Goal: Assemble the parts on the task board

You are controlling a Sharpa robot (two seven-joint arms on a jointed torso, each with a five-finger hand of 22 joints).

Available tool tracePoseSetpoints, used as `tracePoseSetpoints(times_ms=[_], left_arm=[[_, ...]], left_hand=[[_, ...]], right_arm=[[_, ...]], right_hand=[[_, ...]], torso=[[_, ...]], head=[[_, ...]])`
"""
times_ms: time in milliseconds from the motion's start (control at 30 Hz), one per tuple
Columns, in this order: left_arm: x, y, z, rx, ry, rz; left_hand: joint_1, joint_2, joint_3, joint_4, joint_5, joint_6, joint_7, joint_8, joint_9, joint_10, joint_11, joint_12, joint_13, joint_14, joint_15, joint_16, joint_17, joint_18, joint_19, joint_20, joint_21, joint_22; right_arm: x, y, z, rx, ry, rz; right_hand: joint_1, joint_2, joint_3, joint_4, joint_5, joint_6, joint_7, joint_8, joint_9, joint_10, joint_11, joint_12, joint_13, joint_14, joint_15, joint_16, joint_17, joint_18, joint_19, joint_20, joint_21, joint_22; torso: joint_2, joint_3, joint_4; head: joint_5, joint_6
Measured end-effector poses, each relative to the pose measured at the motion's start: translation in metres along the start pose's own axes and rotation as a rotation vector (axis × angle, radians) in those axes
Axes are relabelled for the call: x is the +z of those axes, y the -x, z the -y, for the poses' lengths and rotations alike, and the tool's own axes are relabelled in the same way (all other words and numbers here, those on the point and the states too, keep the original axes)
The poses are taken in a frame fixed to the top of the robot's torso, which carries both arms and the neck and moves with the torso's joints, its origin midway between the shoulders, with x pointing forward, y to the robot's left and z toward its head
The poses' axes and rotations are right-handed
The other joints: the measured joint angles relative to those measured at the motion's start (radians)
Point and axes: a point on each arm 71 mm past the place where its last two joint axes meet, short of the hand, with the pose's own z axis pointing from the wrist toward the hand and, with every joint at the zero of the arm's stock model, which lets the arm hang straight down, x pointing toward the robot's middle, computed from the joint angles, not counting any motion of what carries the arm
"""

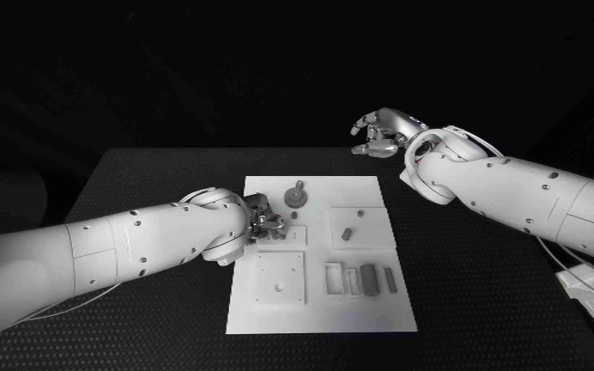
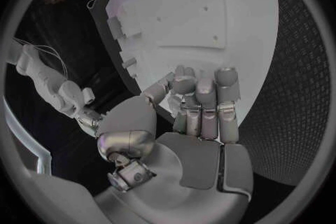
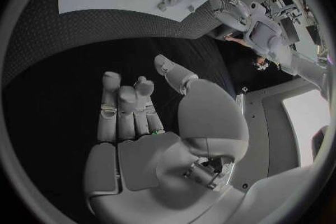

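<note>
White plate first: the task board (image 1: pixel 324 255) lies in the middle of the desk (image 1: pixel 470 302), and my left hand (image 1: pixel 263 221) is down over its left edge, about halfway along. Its fingers (image 2: pixel 199 95) are curled in tight, tips at the board's surface; I cannot tell whether a part is pinched under them. To do this step well I would keep the wrist low and steady, feel for the seat, and press straight down without dragging across the plate. Just beyond those fingers, toward the board's far edge, stands the round grey part (image 1: pixel 297 195); a small grey part (image 1: pixel 348 234) lies near the board's centre, and several grey bars (image 1: pixel 369 278) sit in a row toward the near right corner. My right hand (image 1: pixel 381 133) hovers past the desk's far edge, well apart from the board, fingers (image 3: pixel 126 106) loosely bent and holding nothing.
</note>
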Motion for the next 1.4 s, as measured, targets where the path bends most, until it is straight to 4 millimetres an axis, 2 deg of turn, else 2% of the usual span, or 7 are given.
tracePoseSetpoints(times_ms=[267, 1033, 1400], left_arm=[[0.0002, -0.0003, -0.0003, -0.004, -0.002, 0.008], [0.0002, -0.0013, 0.0004, 0.008, -0.009, 0.018], [-0.0001, -0.0028, 0.0052, 0.072, -0.028, 0.044]], left_hand=[[0.0, 0.0, 0.0, 0.0, -0.008, 0.0, 0.0, -0.003, 0.001, 0.0, 0.0, 0.004, -0.003, 0.0, 0.0, 0.007, -0.006, 0.0, 0.0, 0.0, 0.004, 0.0], [0.0, 0.0, -0.001, 0.001, -0.017, 0.001, -0.001, -0.014, 0.003, 0.001, -0.001, 0.004, -0.007, 0.0, 0.0, 0.007, -0.013, 0.0, -0.001, -0.002, 0.004, 0.0], [0.006, -0.006, -0.001, 0.001, -0.02, 0.004, -0.004, -0.014, 0.007, 0.002, -0.002, 0.008, -0.012, 0.0, 0.0, 0.018, -0.022, 0.0, 0.001, -0.004, 0.011, 0.0]], right_arm=[[0.0001, -0.0001, -0.0002, 0.001, 0.0, -0.001], [0.0001, -0.0003, 0.0004, 0.003, -0.003, -0.004], [0.0001, -0.0007, 0.0001, 0.004, -0.002, -0.008]], right_hand=[[0.0, 0.0, 0.0, 0.0, 0.0, -0.001, 0.001, 0.0, 0.0, 0.0, 0.0, 0.0, 0.0, 0.0, 0.0, 0.0, 0.0, 0.013, -0.004, 0.004, 0.0, 0.0], [0.0, 0.0, 0.0, 0.0, 0.0, -0.001, 0.002, 0.0, -0.001, 0.0, 0.0, 0.0, -0.001, 0.0, 0.0, 0.0, 0.0, 0.013, -0.004, 0.004, 0.0, 0.0], [-0.004, 0.004, 0.0, 0.0, 0.0, -0.002, 0.002, 0.0, -0.001, 0.0, 0.0, 0.004, -0.002, 0.0, 0.0, 0.0, 0.0, 0.013, -0.004, 0.004, 0.0, 0.0]], torso=[[0.0, 0.0, 0.0], [0.0, 0.0011, -0.0008], [0.0, 0.0012, 0.0001]], head=[[-0.001, 0.002], [0.0, 0.002], [0.001, 0.0]])
